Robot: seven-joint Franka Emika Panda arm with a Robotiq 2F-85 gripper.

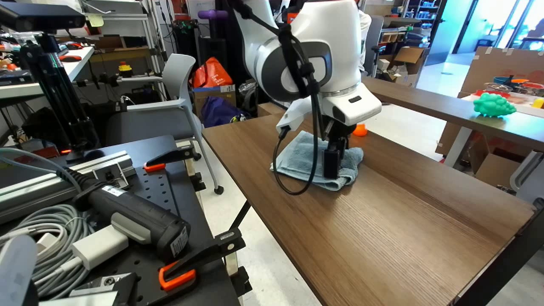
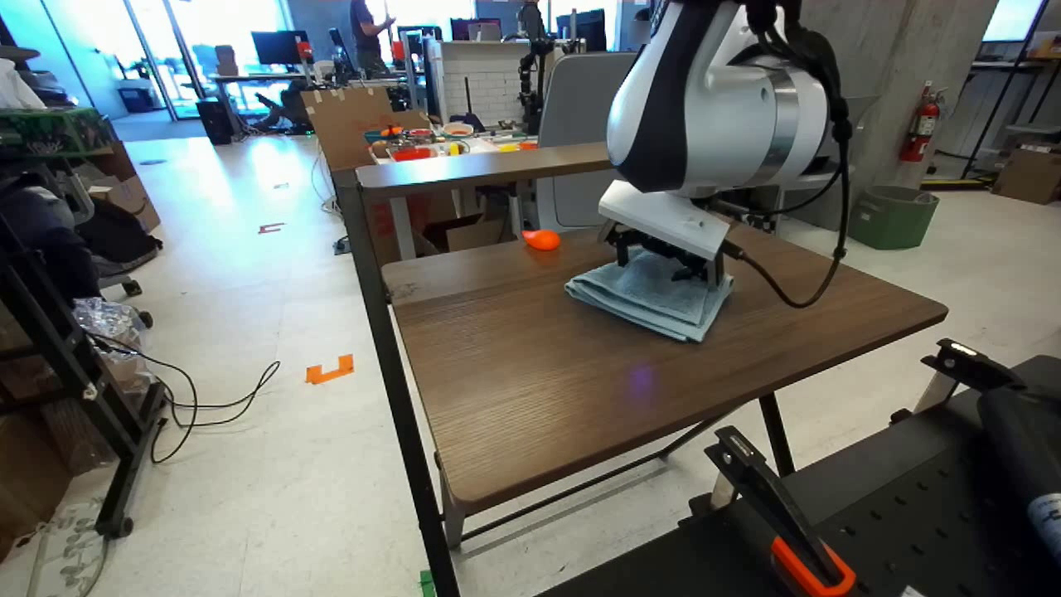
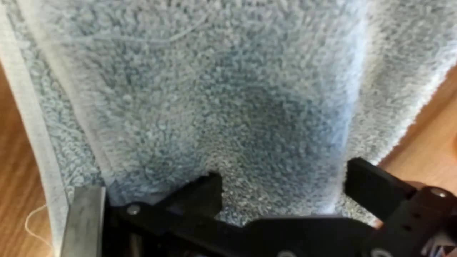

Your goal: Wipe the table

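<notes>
Blue-grey terry cloth [image 1: 297,158] lies folded in an exterior view, with the dark brown table [image 1: 408,225] beneath and around it. Over the cloth the gripper [image 1: 333,163] points down; whether its tips touch it cannot be told. An orange object [image 1: 360,130] sits near the cloth's far side, and a bumpy green object [image 1: 494,104] rests on a raised shelf [image 1: 425,102] well beyond it.

In an exterior view a green bin [image 2: 891,220] stands well apart to the cloth's right, the orange object apart to its left.

In the wrist view the gripper is released, its fingers [image 3: 376,187] spread wide, the cloth showing between them. A pale thread [image 3: 26,223] loops beside the cloth's left edge.
</notes>
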